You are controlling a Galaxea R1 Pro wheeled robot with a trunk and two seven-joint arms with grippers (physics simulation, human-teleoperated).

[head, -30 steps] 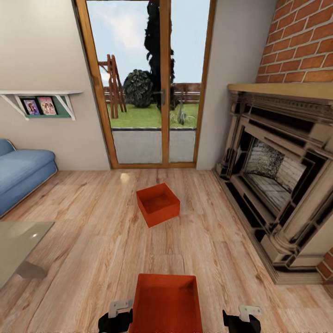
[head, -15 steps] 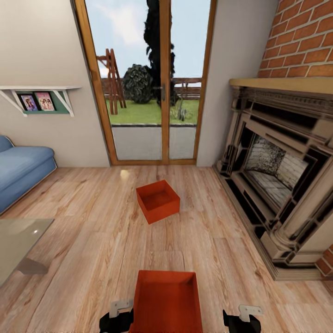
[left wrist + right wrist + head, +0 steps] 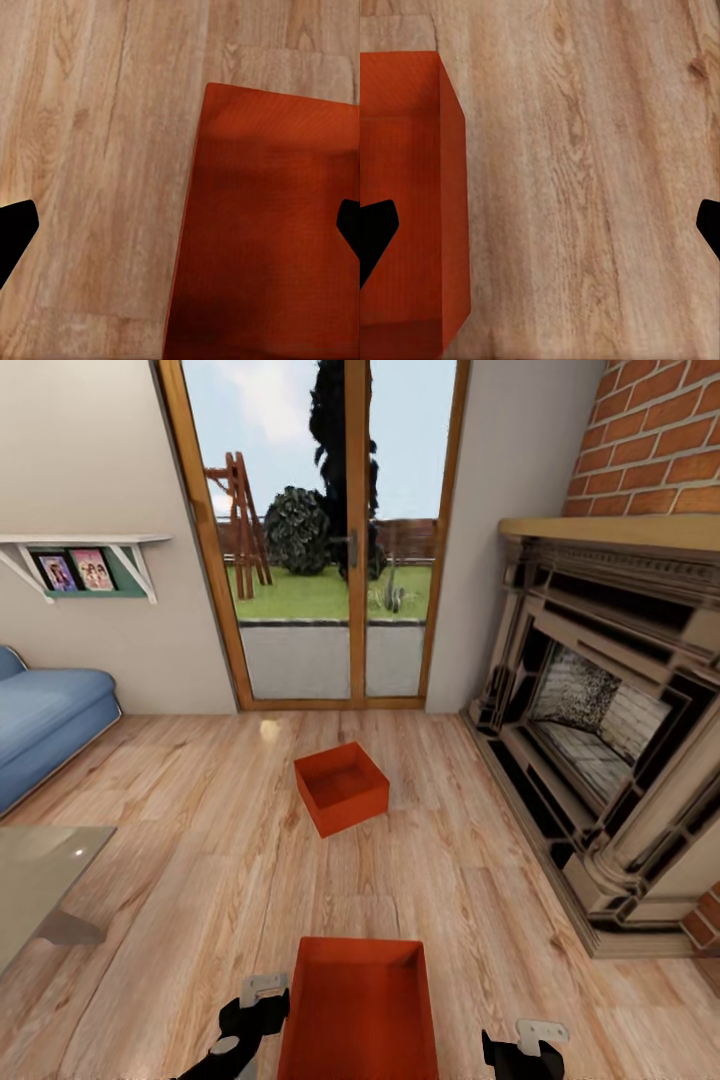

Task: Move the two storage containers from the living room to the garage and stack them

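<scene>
1. Clearly, the robot was in the living room, facing the glass doors [image 3: 330,540] with the fireplace [image 3: 610,730] at its right and the blue sofa [image 3: 45,725] at its left.
2. One orange-red box, the near box [image 3: 360,1010], sat on the wood floor [image 3: 180,880] right below the head camera, between the two arms.
3. The other one, the far box [image 3: 341,787], sat further out on the same floor, turned at a slant, well apart from the first and short of the doors.
4. The left gripper [image 3: 180,225] was spread wide, one fingertip over bare planks and the other over the box's inside, so it straddled the box's left wall.
5. The right gripper [image 3: 540,225] was likewise wide open, straddling the right wall, with most of its span over bare floor.
6. Neither gripper held anything; both hung above the box.
7. Judged from this, the step in hand was picking up the near box with both arms.
8. To do it well, each gripper should come down squarely over its wall, close on it, and both should lift evenly so the thin walls do not twist.
</scene>
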